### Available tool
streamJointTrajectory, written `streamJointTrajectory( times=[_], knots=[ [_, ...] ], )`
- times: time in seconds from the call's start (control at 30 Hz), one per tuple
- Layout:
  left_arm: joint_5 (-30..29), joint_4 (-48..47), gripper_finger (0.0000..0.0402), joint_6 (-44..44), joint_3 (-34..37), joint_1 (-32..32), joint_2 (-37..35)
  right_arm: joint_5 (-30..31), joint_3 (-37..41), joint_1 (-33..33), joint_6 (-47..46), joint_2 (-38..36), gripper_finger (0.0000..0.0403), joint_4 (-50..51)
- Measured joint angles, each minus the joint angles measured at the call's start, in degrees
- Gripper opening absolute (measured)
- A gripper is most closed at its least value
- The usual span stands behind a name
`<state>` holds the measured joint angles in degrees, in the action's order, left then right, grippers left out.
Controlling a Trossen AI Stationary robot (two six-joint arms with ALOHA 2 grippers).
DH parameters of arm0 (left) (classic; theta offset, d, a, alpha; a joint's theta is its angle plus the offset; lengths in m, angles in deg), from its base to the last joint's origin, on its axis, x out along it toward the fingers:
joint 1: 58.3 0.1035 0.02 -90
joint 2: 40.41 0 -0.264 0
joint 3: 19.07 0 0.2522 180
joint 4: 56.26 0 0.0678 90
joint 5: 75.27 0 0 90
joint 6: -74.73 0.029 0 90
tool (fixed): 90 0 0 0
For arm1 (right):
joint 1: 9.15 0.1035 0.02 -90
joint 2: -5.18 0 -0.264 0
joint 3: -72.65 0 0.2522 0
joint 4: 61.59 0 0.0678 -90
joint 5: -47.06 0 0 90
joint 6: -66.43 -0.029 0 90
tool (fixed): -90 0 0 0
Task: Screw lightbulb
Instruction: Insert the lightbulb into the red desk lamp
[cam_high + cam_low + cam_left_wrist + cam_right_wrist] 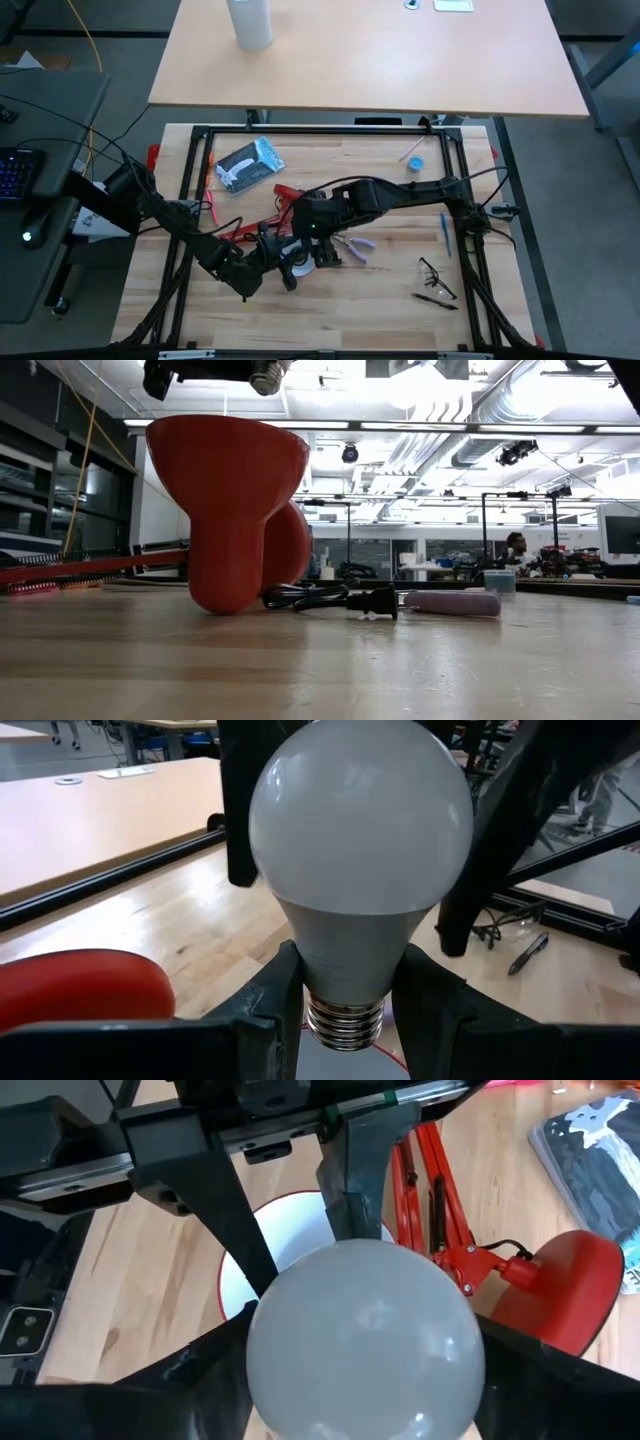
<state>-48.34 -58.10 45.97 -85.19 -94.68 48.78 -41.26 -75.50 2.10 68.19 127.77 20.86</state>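
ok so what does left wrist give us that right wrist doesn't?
Left wrist only: the bulb's threaded metal base, gripped at its neck between the left hand's fingers, plus safety glasses and a pen on the table behind.

Right wrist only: the red lamp's hinged arm, with the right hand flanking the globe.

Both: the white lightbulb filling the frame over the wooden table.

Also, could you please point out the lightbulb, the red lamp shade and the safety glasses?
lightbulb (360, 820), left wrist view, white dome.
red lamp shade (225, 470), low view, outer wall.
safety glasses (436, 277), high view, lens frame.
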Motion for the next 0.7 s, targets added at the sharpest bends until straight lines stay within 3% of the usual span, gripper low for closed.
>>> streamJointTrajectory(
  times=[0.17, 0.43, 0.57, 0.7],
  knots=[
    [0.6, -0.2, 0.0109, 0.5, 0.0, 0.0, -0.1, 0.4, 0.0, 0.0, 0.2, 0.0, 0.0250, 0.0],
    [1.2, -2.0, 0.0213, 4.1, 0.0, -0.2, -1.1, 2.6, 0.0, 0.0, 2.7, 0.0, 0.0245, -0.4],
    [2.1, -10.2, 0.0219, 3.7, 0.0, -1.6, -5.6, 4.8, 0.0, 0.0, 4.6, -0.2, 0.0244, 0.6],
    [4.0, -26.0, 0.0215, -7.6, 0.0, -4.0, -10.7, 4.8, 0.0, -0.1, 4.5, -0.2, 0.0243, 0.8]
  ],
)
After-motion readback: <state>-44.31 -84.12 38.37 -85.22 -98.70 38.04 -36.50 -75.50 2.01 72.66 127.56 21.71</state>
